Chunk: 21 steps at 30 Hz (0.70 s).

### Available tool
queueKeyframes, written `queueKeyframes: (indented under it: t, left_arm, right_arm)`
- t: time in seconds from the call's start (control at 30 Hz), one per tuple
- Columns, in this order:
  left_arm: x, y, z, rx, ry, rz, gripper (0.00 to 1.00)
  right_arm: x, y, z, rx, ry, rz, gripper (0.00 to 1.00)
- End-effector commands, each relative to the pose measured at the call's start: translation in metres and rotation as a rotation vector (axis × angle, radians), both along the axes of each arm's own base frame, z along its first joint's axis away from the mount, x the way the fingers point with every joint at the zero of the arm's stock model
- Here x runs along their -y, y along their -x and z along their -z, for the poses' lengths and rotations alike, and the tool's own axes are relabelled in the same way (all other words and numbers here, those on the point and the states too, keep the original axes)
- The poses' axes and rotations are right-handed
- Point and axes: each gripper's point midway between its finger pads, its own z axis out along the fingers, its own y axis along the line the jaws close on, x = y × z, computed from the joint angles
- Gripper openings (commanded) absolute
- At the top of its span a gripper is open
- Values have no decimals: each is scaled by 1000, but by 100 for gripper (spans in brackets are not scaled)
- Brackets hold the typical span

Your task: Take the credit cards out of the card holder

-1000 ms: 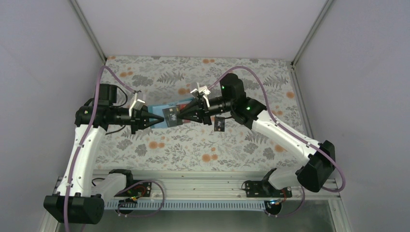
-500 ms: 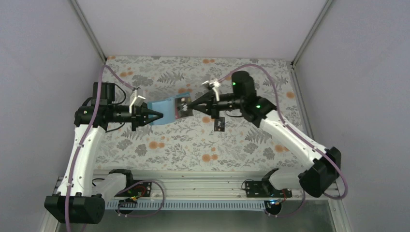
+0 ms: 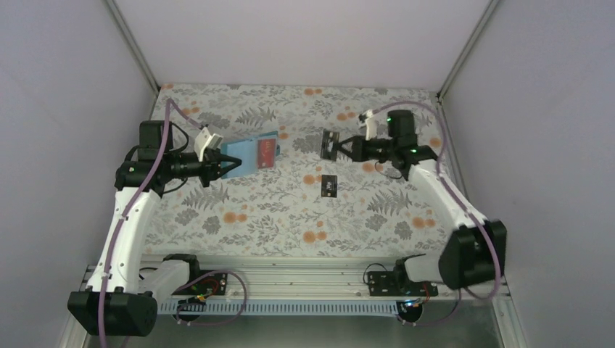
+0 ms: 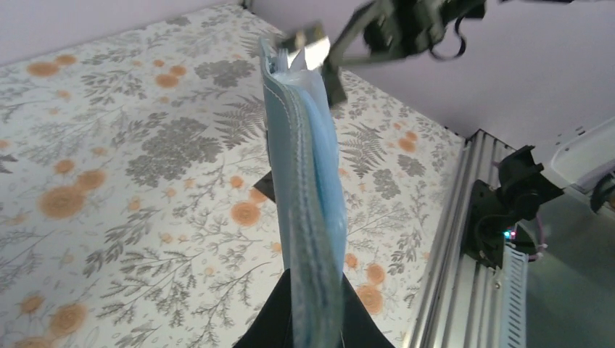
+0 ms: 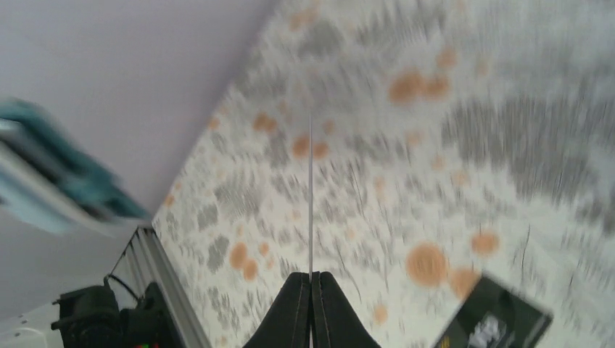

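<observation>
One card out, holder held up
Left fingers point(image 4: 272, 326) pinch the card holder point(image 4: 308, 188) edge-on, red card point(image 3: 268, 152) in it; right fingers point(image 5: 296, 312) clamp one card point(image 3: 331, 145), black card point(image 5: 493, 322) on the bench point(image 3: 275, 210) near them

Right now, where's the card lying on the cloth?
In the top view the black card lies on the cloth, just below the right gripper, right of the card holder.
</observation>
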Motion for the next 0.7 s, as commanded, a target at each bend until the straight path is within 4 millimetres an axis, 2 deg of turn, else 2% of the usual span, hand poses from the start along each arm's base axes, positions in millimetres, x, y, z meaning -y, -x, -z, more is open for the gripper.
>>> queueKeyframes:
  t: [0.0, 0.07, 0.13, 0.3, 0.4, 0.47, 0.67]
  left_arm:
    - [-6, -8, -1, 25, -24, -60, 2]
    - [-6, -8, 1, 22, -23, -58, 2]
    - [-6, -8, 1, 24, -26, -60, 2]
    - [-6, -8, 3, 18, -28, -62, 2]
    - [-6, -8, 2, 20, -28, -62, 2]
    - [-7, -8, 2, 19, -28, -63, 2]
    - [-7, -8, 1, 21, -29, -63, 2]
  right_arm:
    - [-3, 18, 101, -364, 21, -21, 4]
    - [-2, 22, 129, -427, 17, -9, 4]
    - [-3, 24, 148, -474, 15, -11, 4]
    - [2, 20, 185, -536, 80, 7, 4]
    - [3, 15, 189, -533, 83, 13, 4]
    - [5, 12, 199, -556, 89, 18, 4]
    - [15, -2, 199, -550, 93, 43, 4]
